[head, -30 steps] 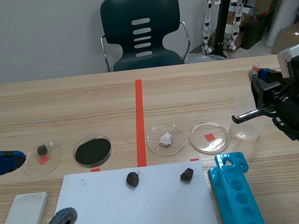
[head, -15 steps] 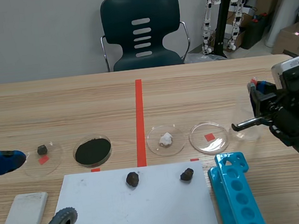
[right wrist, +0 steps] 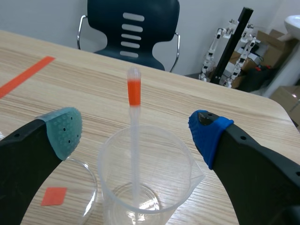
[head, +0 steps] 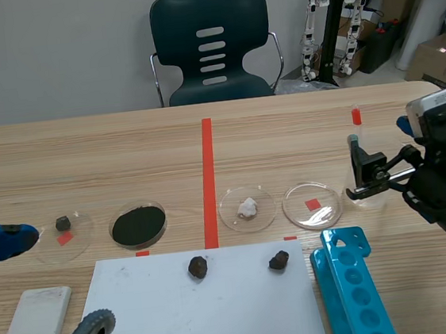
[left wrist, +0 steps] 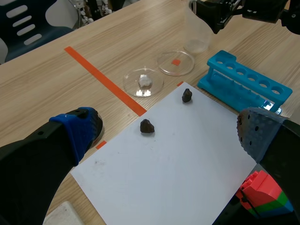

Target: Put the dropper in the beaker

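Since a second ago the right gripper (right wrist: pixel 136 129) has released the dropper (right wrist: pixel 134 140) and sunk lower. Then it held the stem above the beaker (right wrist: pixel 176 185); now its jaws stand apart, one on each side of the beaker and clear of the stem. Whether a pad brushes the beaker's wall I cannot tell.

Nearest the robot, the left gripper (left wrist: pixel 166 133) hangs over the near edge of the tabletop (head: pixel 86 157), jaws wide apart and empty. A white block (head: pixel 31 319) lies just beside it. Under it lies a white sheet (head: pixel 206 312) carrying two dark stones (head: pixel 198 267) (head: pixel 278 260), with a blue test tube rack (head: pixel 355 289) at the sheet's right edge.

Beyond these runs a row of four petri dishes: one with a small dark stone (head: pixel 63 225), one with black powder (head: pixel 138 225), one with a white lump (head: pixel 247 207) and one empty (head: pixel 312 204). At the right end of the row stands the beaker with the dropper inside. The dropper stands nearly upright with its tip at the bottom, and its orange-red top rises well above the rim. A dark chair (head: pixel 210 45) stands past the far edge.

The placing looks done, so the risk lies in the retreat. The beaker looks light, and the tall stem makes it top-heavy. If the right arm pulls away sideways or low, a finger could catch the wall or the stem and tip both over. Lifting clear first would avoid that.
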Robot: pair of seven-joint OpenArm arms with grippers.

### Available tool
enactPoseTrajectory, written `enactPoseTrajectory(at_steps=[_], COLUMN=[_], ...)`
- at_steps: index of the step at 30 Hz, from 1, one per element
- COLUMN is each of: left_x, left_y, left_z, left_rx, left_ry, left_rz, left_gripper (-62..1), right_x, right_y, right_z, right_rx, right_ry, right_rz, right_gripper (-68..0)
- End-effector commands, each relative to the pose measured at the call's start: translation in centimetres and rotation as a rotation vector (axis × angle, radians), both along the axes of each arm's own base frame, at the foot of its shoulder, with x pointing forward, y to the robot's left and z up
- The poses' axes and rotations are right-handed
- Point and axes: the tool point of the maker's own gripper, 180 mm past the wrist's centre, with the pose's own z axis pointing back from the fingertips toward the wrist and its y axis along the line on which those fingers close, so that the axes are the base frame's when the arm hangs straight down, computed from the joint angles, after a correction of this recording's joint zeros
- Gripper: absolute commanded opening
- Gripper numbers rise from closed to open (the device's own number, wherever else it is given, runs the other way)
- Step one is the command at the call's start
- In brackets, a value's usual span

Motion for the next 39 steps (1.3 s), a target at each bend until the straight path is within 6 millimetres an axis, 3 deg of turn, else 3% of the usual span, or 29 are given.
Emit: enactPoseTrajectory(at_steps=[1, 4, 6, 13, 39], left_x=[0.2, 0.2, 0.2, 0.2, 0.2], left_y=[-0.2, -0.2, -0.2, -0.2, -0.2], left_z=[0.8, 0.8, 0.8, 0.8, 0.8], left_rx=[-0.028, -0.028, -0.028, -0.028, -0.028], left_ry=[-0.021, -0.021, -0.021, -0.021, -0.021], left_rz=[0.003, 0.003, 0.003, 0.003, 0.003], left_gripper=[1.3, 1.3, 1.3, 1.3, 1.3], right_x=[-0.1, -0.8, -1.3, -2.7, -3.0], right_y=[-0.4, -0.1, 0.1, 0.6, 0.6], right_z=[1.2, 1.3, 1.7, 3.2, 3.2], right_rx=[0.021, 0.021, 0.018, 0.014, 0.019], right_ry=[-0.043, -0.048, -0.053, -0.080, -0.084], right_rz=[-0.009, 0.003, 0.013, 0.037, 0.036], right_gripper=[-13.6, -6.5, -5.3, -5.3, -5.4])
